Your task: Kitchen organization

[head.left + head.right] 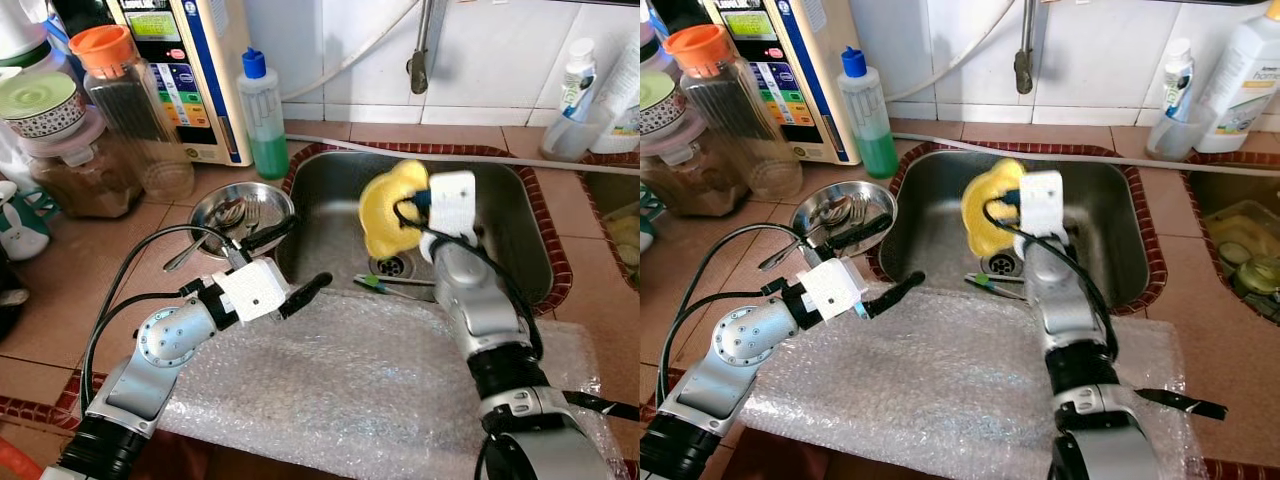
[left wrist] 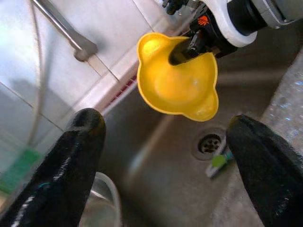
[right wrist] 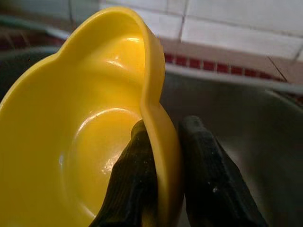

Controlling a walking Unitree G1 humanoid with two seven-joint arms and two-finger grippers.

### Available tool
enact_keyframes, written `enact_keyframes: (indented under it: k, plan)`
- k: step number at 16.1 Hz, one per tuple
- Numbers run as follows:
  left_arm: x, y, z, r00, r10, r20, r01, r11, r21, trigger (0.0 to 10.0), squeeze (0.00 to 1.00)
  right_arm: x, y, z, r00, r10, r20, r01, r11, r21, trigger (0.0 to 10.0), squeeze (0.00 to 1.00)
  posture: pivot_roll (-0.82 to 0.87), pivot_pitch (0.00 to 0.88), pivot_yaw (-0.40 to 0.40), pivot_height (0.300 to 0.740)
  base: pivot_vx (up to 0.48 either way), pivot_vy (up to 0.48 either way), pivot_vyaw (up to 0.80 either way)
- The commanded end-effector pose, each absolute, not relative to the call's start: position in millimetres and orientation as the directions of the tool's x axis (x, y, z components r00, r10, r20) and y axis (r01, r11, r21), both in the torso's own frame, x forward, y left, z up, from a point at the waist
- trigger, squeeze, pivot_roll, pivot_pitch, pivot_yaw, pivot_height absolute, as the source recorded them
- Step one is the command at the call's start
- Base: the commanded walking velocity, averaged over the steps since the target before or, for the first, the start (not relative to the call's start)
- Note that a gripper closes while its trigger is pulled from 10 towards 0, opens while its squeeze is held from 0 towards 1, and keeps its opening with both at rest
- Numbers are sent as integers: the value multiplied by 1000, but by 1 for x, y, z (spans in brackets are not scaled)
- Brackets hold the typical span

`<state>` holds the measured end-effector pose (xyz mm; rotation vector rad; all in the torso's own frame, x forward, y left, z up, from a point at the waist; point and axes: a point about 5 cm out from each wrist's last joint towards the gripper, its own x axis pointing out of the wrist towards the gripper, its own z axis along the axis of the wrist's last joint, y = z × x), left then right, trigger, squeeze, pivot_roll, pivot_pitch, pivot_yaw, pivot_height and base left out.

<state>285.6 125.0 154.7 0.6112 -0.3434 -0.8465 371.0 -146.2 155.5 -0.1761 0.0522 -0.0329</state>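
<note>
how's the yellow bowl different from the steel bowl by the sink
The yellow bowl is plastic-looking with a wavy rim; the steel bowl is round and shiny. The yellow bowl is held tilted over the sink, its rim pinched by the right gripper; the steel bowl sits flat on the counter holding cutlery. The yellow bowl is empty.

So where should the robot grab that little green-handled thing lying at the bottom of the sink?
Probably by its thin handle, coming straight down from above. It lies flat on the sink floor beside the drain, so fingers could close across the handle's narrow width. The right gripper is pinching the yellow bowl; the open left gripper is free.
</note>
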Motion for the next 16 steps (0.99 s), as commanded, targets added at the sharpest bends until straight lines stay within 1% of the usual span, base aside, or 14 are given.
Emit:
enact_keyframes:
  k: [1, 3, 4, 5, 6, 7, 12, 16]
  plan:
    - [288, 131, 151, 632, -775, 6, 610, 503, 612, 10000, 1000, 369, -149, 148, 995, -51, -83, 34, 980, -196, 0, 0, -159, 111, 92, 740, 0, 0, 0]
    - [289, 133, 150, 635, -772, -12, 627, 506, 593, 10000, 1000, 366, -151, 138, 991, -49, -124, 22, 978, -208, 0, 0, -158, 111, 94, 740, 0, 0, 0]
    - [290, 135, 150, 636, -771, -21, 633, 506, 586, 10000, 1000, 363, -154, 129, 985, -52, -164, 18, 979, -201, 2549, 0, -159, 111, 95, 740, 0, 0, 0]
    - [290, 136, 150, 637, -771, -25, 635, 506, 583, 10000, 1000, 361, -155, 124, 980, -53, -192, 14, 980, -197, 3686, 1000, -158, 112, 96, 740, 0, 0, 0]
    - [290, 136, 151, 637, -770, -27, 637, 507, 581, 10000, 1000, 360, -156, 119, 974, -50, -221, 7, 981, -194, 7451, 1000, -158, 113, 96, 740, 0, 0, 0]
    - [291, 137, 151, 638, -770, -32, 640, 506, 578, 10000, 1000, 358, -156, 112, 965, -52, -259, 5, 984, -180, 10000, 1000, -158, 113, 96, 740, 0, 0, 0]
    - [292, 140, 151, 633, -772, -61, 658, 494, 568, 10000, 1000, 357, -158, 107, 953, -60, -296, 6, 983, -181, 10000, 1000, -157, 114, 101, 740, 0, 0, 0]
    - [292, 142, 152, 633, -771, -74, 663, 489, 566, 10000, 1000, 352, -157, 94, 920, -51, -389, -23, 983, -183, 10000, 1000, -152, 113, 101, 740, 0, 0, 0]
